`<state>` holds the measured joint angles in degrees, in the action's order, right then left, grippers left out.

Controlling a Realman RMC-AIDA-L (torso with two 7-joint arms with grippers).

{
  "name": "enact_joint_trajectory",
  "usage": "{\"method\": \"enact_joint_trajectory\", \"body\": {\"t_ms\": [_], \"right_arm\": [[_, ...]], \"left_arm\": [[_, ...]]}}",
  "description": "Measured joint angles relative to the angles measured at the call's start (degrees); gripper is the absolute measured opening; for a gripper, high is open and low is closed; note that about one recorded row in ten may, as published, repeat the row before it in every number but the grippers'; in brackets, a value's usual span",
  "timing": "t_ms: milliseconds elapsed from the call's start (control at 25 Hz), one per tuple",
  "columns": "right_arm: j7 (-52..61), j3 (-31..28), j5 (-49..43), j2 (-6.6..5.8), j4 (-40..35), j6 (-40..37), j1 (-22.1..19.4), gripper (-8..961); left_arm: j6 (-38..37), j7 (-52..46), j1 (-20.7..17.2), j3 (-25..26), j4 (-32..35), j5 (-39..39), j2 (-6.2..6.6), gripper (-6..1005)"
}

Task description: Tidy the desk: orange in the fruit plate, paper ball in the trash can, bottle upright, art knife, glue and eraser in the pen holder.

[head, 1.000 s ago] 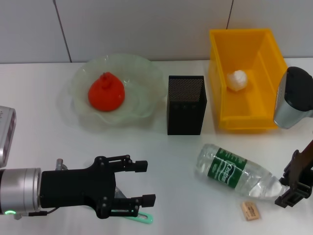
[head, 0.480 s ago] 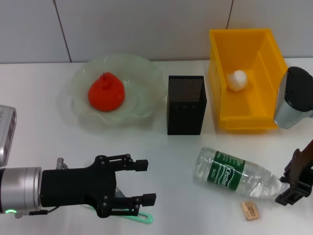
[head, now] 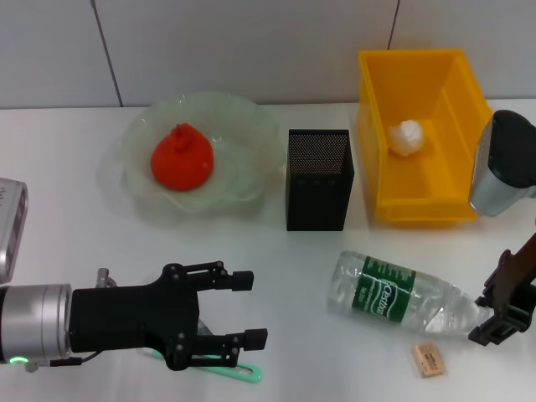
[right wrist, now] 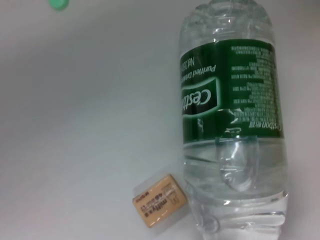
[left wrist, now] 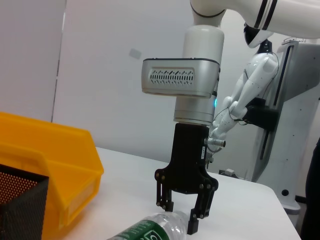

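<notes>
– Bottle (head: 394, 297) first: where, and how to take hold?

– Lying on its side, in front of the pen holder (head: 318, 178) and a little to its right. Clear plastic, green label with white print, ribbed near the shoulder. Probably thin-walled and soft at the middle, easy to dent; round and smooth, so ready to roll. Better taken at the neck, likely stiffer there.

– And right gripper (head: 502, 314)?

– At the cap end, farther right of the pen holder. Fingers one on each side of the neck, closed on it.

– Left gripper (head: 243, 310)?

– In front of the pen holder and to its left, fingers spread, holding nothing. Just above green art knife (head: 239, 370), thin and flat, probably hard to pinch.

– Eraser (head: 428, 360)?

– Small tan block just beside the bottle, on the side away from the pen holder. Light, stiff, easy to grip by its sides.
</notes>
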<state>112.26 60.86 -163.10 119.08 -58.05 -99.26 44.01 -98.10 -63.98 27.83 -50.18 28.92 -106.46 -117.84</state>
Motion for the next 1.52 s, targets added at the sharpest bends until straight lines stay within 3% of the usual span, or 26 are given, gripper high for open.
{"method": "enact_joint_trajectory", "body": {"t_ms": [480, 1520], "right_arm": [[-0.34, -0.49, 2.65, -0.04, -8.91, -3.93, -0.96, 438], [-3.0, -2.38, 13.36, -0.08, -19.8, -4.12, -1.02, 437]], "left_arm": [[-0.08, 0.18, 0.05, -0.06, 0.07, 0.09, 0.07, 768], [-0.16, 0.17, 0.18, -0.05, 0.82, 0.15, 0.14, 769]]}}
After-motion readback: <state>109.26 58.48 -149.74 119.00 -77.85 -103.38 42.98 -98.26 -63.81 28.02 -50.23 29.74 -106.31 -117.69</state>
